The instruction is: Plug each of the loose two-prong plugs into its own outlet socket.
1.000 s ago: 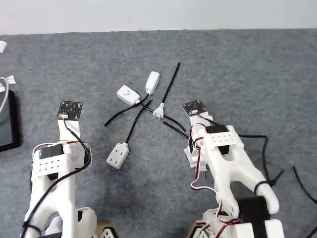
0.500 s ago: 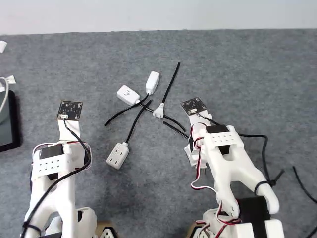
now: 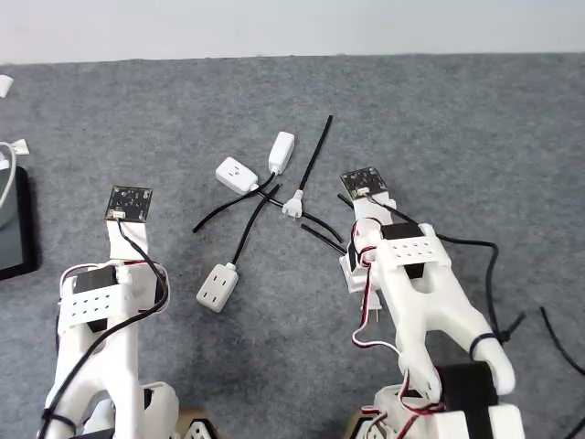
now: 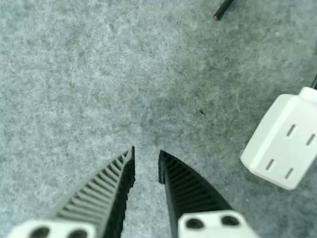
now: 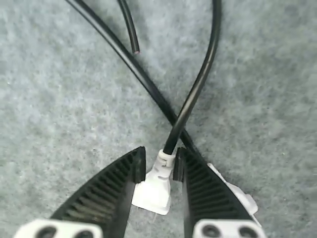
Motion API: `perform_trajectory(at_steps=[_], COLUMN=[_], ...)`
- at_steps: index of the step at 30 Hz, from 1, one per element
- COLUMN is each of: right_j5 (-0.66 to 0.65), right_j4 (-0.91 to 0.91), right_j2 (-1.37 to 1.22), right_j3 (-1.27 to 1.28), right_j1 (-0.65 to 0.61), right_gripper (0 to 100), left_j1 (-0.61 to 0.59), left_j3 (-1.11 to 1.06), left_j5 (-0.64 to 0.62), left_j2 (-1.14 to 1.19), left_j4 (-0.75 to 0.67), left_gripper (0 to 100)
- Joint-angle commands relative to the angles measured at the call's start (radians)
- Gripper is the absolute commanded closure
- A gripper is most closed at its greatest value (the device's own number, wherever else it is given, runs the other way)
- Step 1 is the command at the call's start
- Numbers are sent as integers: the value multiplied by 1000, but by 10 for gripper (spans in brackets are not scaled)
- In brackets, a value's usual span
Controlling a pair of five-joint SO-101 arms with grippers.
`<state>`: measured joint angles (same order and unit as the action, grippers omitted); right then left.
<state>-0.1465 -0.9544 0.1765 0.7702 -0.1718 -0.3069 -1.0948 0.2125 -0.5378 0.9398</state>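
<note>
In the right wrist view my right gripper (image 5: pixel 160 151) is part open around a white two-prong plug (image 5: pixel 152 191), whose black cable (image 5: pixel 198 84) runs away across another cable. The right arm (image 3: pixel 411 265) covers that plug in the high view. My left gripper (image 4: pixel 146 151) hangs shut but for a narrow slit, with nothing in it, over bare carpet beside a white outlet socket (image 4: pixel 282 144). That socket (image 3: pixel 218 286) lies right of the left arm (image 3: pixel 101 302). A second outlet (image 3: pixel 236 174), a white plug body (image 3: pixel 281 151) and a small loose plug (image 3: pixel 293 205) lie at the centre.
Black cables (image 3: pixel 247 224) cross between the outlets and the right arm. A dark tablet-like slab (image 3: pixel 11 229) sits at the left edge. More black cable (image 3: pixel 494 283) trails at the right. Another white piece (image 5: pixel 233 191) shows partly behind one right finger.
The right arm's wrist has shifted slightly away and to the right. The left arm and the outlets have not moved.
</note>
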Motion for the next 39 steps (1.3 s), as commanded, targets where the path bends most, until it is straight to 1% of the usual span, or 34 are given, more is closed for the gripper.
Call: perform_trajectory(at_steps=[1, 7, 9, 13, 14, 17, 18, 25, 32, 34, 38, 39], right_j5=[11, 6, -18, -21, -23, -21, -21, -26, -26, -29, -57, -58], right_j4=[-7, -5, -10, -25, -28, -28, -30, -36, -74, -73, -76, -74], right_j2=[-4, -39, -73, -110, -111, -108, -108, -99, -2, -2, -2, -2], right_j3=[-55, -40, -55, -91, -92, -92, -94, -94, -91, -92, -92, -92], right_j1=[2, 4, 4, 4, 4, 4, 4, 4, 36, 51, 44, 42], right_gripper=[883, 883, 887, 888, 895, 982, 995, 990, 990, 980, 876, 864], left_j1=[-3, -3, -3, -3, -3, -3, -3, 11, 28, 28, 28, 28], left_j3=[2, 2, 2, 2, 2, 2, 2, 1, -8, -8, -8, -8], left_j5=[9, 9, 9, 9, 9, 9, 9, 9, 9, 9, 9, 9], left_j2=[2, 2, 2, 2, 2, 2, 2, 2, -3, -2, 0, 0], left_j4=[-25, -25, -25, -25, -25, -25, -25, -21, -21, -23, -23, -23], left_gripper=[987, 987, 987, 987, 987, 987, 987, 987, 987, 987, 987, 987])
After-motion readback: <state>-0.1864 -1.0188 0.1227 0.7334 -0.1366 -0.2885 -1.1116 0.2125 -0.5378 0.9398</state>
